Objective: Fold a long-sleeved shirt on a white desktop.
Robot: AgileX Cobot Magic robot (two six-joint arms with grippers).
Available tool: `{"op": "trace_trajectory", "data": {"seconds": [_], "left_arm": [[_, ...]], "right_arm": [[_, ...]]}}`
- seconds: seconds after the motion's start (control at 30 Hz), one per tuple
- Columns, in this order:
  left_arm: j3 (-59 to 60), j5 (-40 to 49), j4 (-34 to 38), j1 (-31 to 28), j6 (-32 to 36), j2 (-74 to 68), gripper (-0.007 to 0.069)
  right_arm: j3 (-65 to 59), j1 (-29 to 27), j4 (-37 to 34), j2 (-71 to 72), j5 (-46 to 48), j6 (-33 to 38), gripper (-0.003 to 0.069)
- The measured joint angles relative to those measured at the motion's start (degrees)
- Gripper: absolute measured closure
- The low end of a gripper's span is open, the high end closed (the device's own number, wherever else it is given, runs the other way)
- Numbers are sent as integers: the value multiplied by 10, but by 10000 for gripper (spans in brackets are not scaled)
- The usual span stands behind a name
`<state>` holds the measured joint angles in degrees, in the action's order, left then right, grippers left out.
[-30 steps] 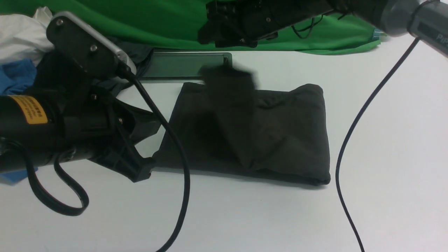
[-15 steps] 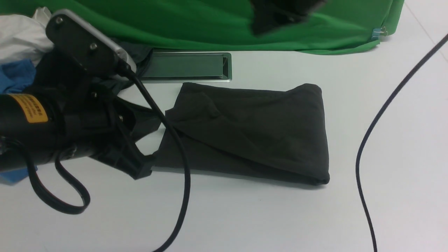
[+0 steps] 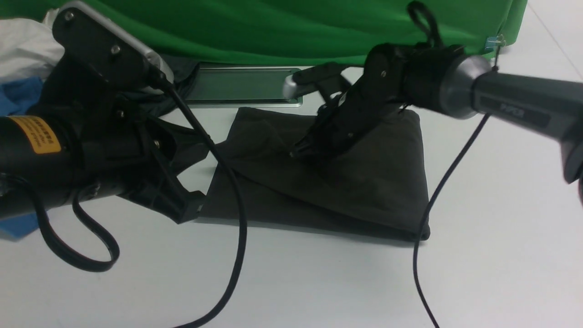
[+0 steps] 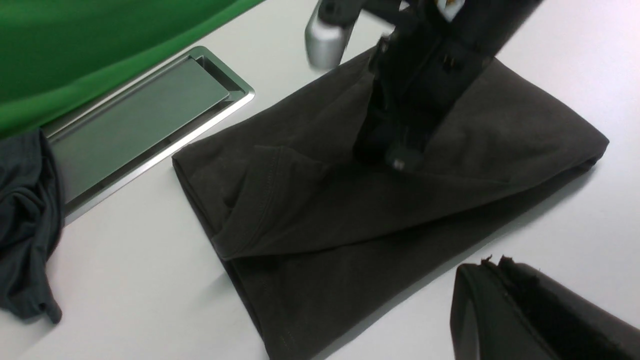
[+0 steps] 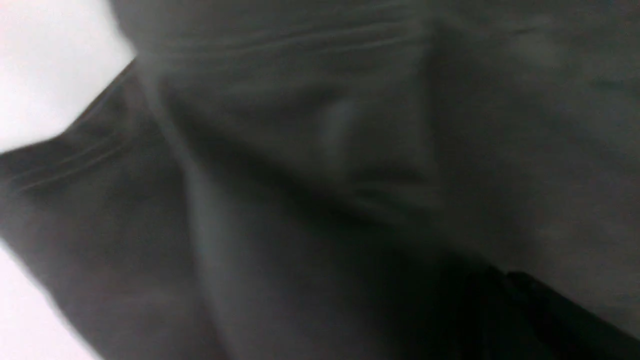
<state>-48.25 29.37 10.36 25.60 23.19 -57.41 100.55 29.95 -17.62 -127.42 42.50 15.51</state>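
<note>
Final tidy step: right pincer (image 3: 303,152), jaws shut, presses dark olive-black folded knit shirt (image 3: 364,182) on white bench (image 3: 319,282); left pincer (image 3: 189,214) shut beside it; next prob. smooth/withdraw.

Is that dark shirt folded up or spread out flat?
Folded: the shirt lies as a compact layered rectangle on the desktop, a flap crossing its top.

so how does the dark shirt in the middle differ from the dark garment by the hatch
The long-sleeved shirt is folded into a flat rectangle; the slate-grey garment lies crumpled. The shirt sits mid-desktop with the right gripper down on it; the grey garment lies untouched beside the hatch. Both are dark fabric.
</note>
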Motion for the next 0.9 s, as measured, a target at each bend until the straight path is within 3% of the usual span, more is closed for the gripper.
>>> {"op": "trace_trajectory", "data": {"seconds": [0.23, 0.5, 0.8, 0.9], "left_arm": [[0, 10, 0, 0, -3, 0, 606], [0, 18, 0, 0, -3, 0, 606], [0, 23, 0, 0, -3, 0, 606], [0, 27, 0, 0, 1, 0, 606]], "right_arm": [[0, 34, -30, -1, 3, 8, 642], [0, 72, -153, -1, 11, 76, 643], [0, 81, -159, 18, 17, 87, 643], [0, 64, -124, 56, 34, 83, 643]]}}
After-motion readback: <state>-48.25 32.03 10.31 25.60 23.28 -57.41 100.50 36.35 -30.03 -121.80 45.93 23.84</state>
